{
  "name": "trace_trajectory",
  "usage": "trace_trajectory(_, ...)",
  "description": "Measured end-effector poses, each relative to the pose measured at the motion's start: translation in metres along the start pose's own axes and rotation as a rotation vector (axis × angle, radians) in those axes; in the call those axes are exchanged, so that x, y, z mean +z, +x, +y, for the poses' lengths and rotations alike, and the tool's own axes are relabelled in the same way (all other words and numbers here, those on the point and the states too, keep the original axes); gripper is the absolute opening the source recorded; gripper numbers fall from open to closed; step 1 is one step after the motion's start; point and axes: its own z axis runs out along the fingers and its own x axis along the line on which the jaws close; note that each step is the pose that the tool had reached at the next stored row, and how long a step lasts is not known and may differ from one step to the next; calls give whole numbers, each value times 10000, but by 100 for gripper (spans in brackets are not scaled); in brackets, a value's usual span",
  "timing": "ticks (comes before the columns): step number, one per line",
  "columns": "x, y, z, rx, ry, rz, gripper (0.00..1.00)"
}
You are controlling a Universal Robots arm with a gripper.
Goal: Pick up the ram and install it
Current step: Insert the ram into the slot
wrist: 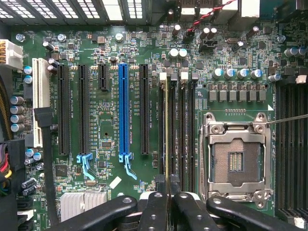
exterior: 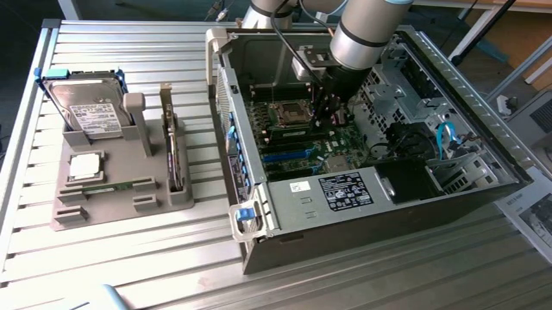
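light: bright, even | glare: on metal table (exterior: 129, 258) | shadow: case (exterior: 388, 232) interior dim, perhaps underexposed | wrist: pincer (wrist: 169, 197) in shade

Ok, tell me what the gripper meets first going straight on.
Likely the memory slot beside the CPU socket: the gripper, shut on the ram, points at the motherboard, ram edge-on over that slot. Gap unclear.

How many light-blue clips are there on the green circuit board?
2. One light-blue clip ends a long black slot, the other clip ends the blue slot. The fingers may hide more.
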Motion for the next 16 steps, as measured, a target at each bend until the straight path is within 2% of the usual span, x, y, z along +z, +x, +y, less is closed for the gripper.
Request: trace_trajectory(16, -28, 7, 1, 0, -1, 6, 12)
